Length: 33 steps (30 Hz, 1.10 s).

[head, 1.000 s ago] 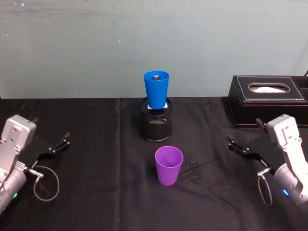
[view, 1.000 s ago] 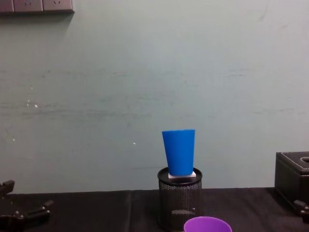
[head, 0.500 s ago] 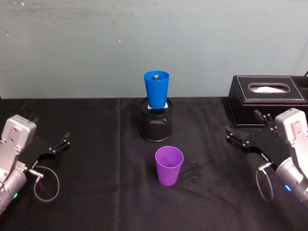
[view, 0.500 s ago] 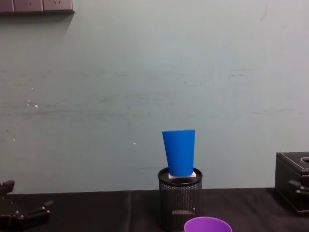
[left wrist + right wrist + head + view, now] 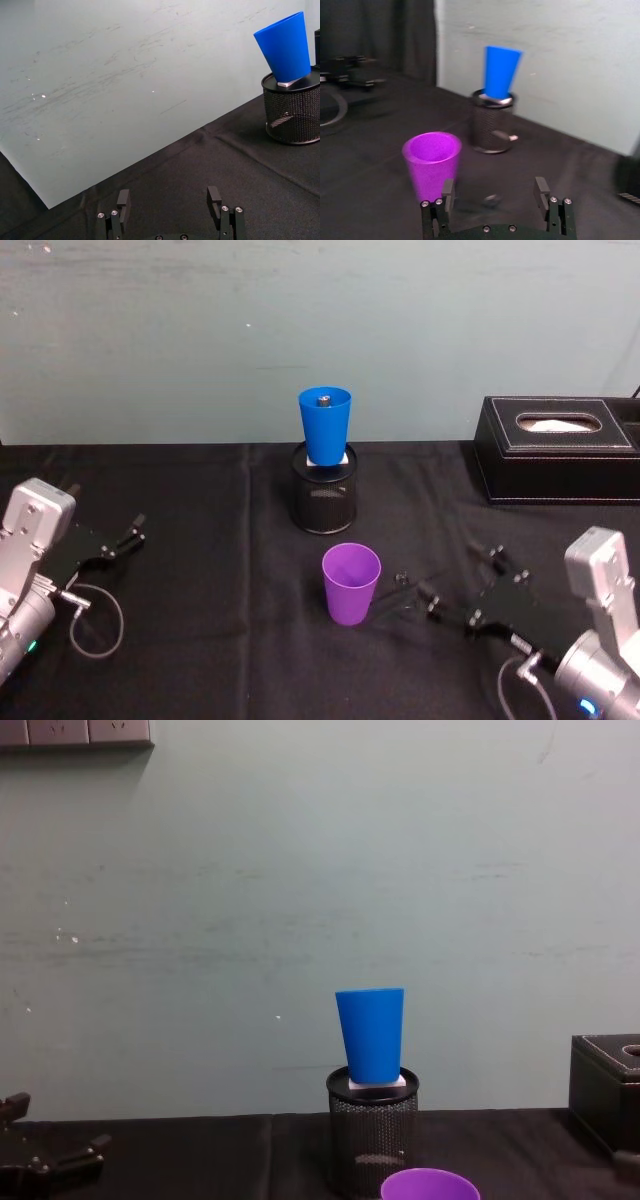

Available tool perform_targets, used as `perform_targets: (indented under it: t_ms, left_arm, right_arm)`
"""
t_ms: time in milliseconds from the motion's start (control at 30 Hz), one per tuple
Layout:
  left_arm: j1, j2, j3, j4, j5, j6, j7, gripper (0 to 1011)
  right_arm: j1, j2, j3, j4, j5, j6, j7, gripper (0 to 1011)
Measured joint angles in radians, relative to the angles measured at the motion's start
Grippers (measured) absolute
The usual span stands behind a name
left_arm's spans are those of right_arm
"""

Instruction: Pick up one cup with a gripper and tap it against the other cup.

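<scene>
Right hand (image 5: 454, 578) lower, nearer purple cup (image 5: 351, 583)

No text, label, brand, number or sign can be read. The blue cup (image 5: 325, 425), the purple cup (image 5: 350, 583), the black mesh pen holder (image 5: 324, 502) and the black tissue box (image 5: 556, 465) appear plain-faced. Any marking on the right gripper (image 5: 465, 581) is too small to tell.
</scene>
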Motion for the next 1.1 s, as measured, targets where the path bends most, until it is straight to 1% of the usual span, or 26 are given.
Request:
perform_targets:
  t_ms: [67, 133, 167, 400, 467, 567, 600, 700, 733, 800, 933, 1100]
  left_arm:
    - [0.0, 0.0, 0.0, 0.0, 0.0, 0.0, 0.0, 1000]
    - [0.0, 0.0, 0.0, 0.0, 0.0, 0.0, 0.0, 1000]
    - [0.0, 0.0, 0.0, 0.0, 0.0, 0.0, 0.0, 1000]
    - [0.0, 0.0, 0.0, 0.0, 0.0, 0.0, 0.0, 1000]
    - [0.0, 0.0, 0.0, 0.0, 0.0, 0.0, 0.0, 1000]
    - [0.0, 0.0, 0.0, 0.0, 0.0, 0.0, 0.0, 1000]
    - [0.0, 0.0, 0.0, 0.0, 0.0, 0.0, 0.0, 1000]
    - [0.0, 0.0, 0.0, 0.0, 0.0, 0.0, 0.0, 1000]
    - [0.0, 0.0, 0.0, 0.0, 0.0, 0.0, 0.0, 1000]
    - [0.0, 0.0, 0.0, 0.0, 0.0, 0.0, 0.0, 1000]
    - [0.0, 0.0, 0.0, 0.0, 0.0, 0.0, 0.0, 1000]
    - [0.0, 0.0, 0.0, 0.0, 0.0, 0.0, 0.0, 1000]
  right_arm:
    - [-0.007, -0.003, -0.009, -0.003, 0.005, 0.0, 0.03, 1003]
    - [-0.007, -0.007, -0.015, -0.004, 0.008, 0.0, 0.045, 1003]
    - [-0.006, -0.015, -0.021, -0.004, 0.008, 0.002, 0.06, 1003]
    - [0.022, -0.054, -0.044, 0.01, 0.002, 0.029, 0.096, 1003]
    - [0.037, -0.073, -0.053, 0.023, -0.004, 0.041, 0.105, 1003]
    - [0.059, -0.097, -0.063, 0.044, -0.02, 0.054, 0.111, 1002]
    - [0.071, -0.11, -0.07, 0.055, -0.032, 0.059, 0.112, 1003]
    - [0.09, -0.129, -0.077, 0.073, -0.05, 0.063, 0.113, 1003]
    - [0.103, -0.142, -0.081, 0.085, -0.061, 0.064, 0.113, 1003]
    - [0.114, -0.153, -0.083, 0.096, -0.07, 0.066, 0.113, 1002]
    - [0.144, -0.188, -0.087, 0.132, -0.093, 0.07, 0.112, 1003]
    - [0.164, -0.217, -0.086, 0.163, -0.107, 0.074, 0.111, 1003]
